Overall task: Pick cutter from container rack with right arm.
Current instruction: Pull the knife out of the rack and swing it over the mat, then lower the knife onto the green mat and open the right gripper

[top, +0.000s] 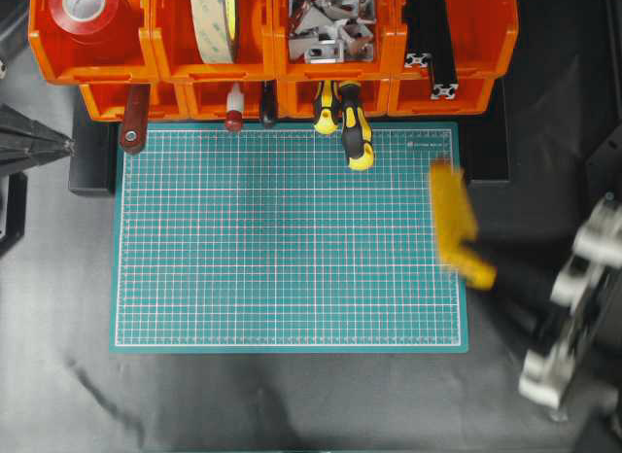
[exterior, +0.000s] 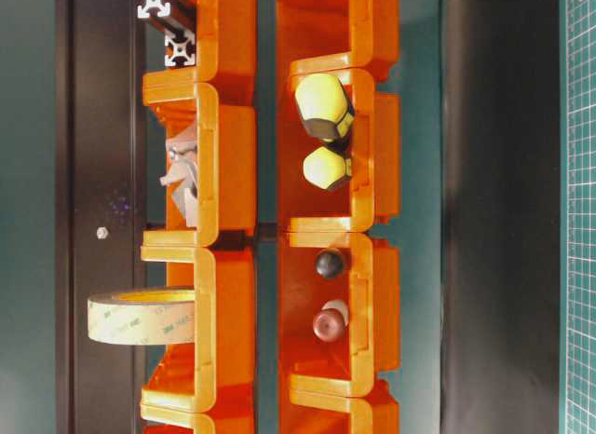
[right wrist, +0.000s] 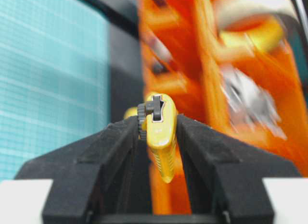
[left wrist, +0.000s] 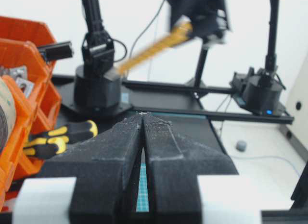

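Note:
The yellow cutter (top: pixel 455 220) is clamped between the fingers of my right gripper (top: pixel 486 276) and held in the air over the right edge of the green mat (top: pixel 282 249), clear of the orange container rack (top: pixel 491 45). It is blurred by motion. In the right wrist view the cutter (right wrist: pixel 160 132) sits upright between the black fingers of the gripper (right wrist: pixel 157 119), with the blurred rack (right wrist: pixel 202 65) behind. It also shows high up in the left wrist view (left wrist: pixel 154 46). My left gripper (left wrist: pixel 143 113) is shut and empty at the far left (top: pixel 63 142).
Two yellow-and-black screwdrivers (top: pixel 355 132) stick out of a lower bin onto the mat. A red-handled tool (top: pixel 133 122), a red tape roll (top: pixel 86 4), a pale tape roll (top: pixel 214 20), metal brackets (top: pixel 330 20) and black extrusions (top: pixel 432 45) sit in the rack.

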Tool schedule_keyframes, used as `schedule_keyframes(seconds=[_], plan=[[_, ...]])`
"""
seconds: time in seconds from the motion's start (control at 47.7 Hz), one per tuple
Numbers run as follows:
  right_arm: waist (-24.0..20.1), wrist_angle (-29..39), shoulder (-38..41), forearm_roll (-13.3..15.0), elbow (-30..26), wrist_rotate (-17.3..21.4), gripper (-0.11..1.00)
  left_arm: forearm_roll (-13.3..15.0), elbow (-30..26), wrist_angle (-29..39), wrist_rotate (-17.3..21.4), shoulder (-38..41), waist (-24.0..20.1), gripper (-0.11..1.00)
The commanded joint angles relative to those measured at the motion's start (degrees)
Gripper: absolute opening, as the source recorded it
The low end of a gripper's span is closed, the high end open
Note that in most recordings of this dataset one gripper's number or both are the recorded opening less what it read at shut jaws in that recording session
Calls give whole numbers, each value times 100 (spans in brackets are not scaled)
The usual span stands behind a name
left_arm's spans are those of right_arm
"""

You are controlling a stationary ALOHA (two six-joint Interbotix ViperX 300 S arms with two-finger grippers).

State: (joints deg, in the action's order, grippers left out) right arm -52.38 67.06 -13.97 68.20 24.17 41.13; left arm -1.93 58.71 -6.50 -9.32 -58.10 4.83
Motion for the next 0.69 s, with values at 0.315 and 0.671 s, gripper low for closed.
schedule_keyframes(seconds=[0.315, 0.671], plan=[[562, -2417, 993, 70, -246, 44, 28, -9, -88, -26, -132, -62, 9, 0], [1934, -4632, 1740, 158, 264, 35, 28, -9, -70, -26, -246, -62, -18, 0]])
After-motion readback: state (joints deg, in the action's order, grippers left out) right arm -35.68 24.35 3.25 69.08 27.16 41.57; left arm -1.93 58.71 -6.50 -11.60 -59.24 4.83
